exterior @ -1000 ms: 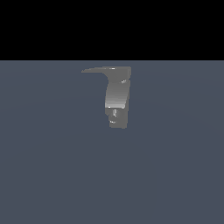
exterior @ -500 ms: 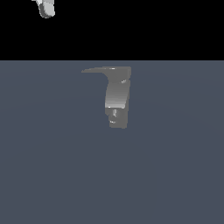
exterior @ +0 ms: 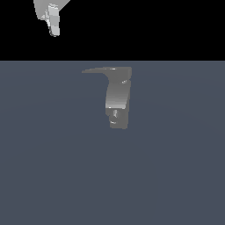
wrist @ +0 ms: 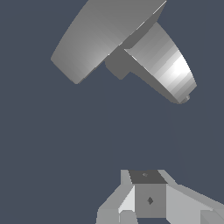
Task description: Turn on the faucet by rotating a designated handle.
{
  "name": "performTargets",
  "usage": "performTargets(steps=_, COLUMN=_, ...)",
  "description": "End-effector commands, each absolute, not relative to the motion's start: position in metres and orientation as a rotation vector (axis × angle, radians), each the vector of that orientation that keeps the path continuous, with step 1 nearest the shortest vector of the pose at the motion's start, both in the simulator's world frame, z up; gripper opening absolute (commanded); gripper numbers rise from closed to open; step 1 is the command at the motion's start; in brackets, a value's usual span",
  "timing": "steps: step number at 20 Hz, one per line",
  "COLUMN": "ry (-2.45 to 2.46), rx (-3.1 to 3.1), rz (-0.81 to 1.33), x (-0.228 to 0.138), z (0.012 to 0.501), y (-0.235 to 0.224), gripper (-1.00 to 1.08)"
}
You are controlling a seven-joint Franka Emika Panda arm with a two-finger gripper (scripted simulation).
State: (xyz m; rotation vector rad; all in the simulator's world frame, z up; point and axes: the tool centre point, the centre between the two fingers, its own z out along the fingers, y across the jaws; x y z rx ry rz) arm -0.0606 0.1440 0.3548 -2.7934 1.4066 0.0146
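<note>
Hanging at the top of the exterior view, toward that view's left, the pale gripper sits high above and well apart from the faucet, touching nothing. Only its lower end shows against the black background, and from this angle it cannot be told whether the fingers are spread or pressed together; the wrist view shows just a boxy grey part of the hand at the frame edge and settles nothing more. The faucet, a grey metallic fixture, stands upright near the middle of the flat blue-grey bench, its curved body ending in a boxy lower part with a small shiny nub. The handle, a thin flat lever, juts sideways from the faucet's top and tapers to a point toward the exterior view's left. In the wrist view the faucet appears as broad grey curved surfaces seen from close by.
</note>
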Motion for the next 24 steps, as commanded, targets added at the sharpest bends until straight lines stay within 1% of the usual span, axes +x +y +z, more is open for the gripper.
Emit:
performTargets(steps=1, ry=1.479, rx=-2.756, rz=0.014, x=-0.047, z=0.348, y=0.146, gripper=-1.00)
performTargets(steps=14, ry=1.854, rx=-2.524, rz=0.008, x=0.025, z=0.313, y=0.143, gripper=-1.00)
performTargets(steps=24, ry=2.174, rx=-2.264, rz=0.001, x=0.090, z=0.280, y=0.121, gripper=-1.00)
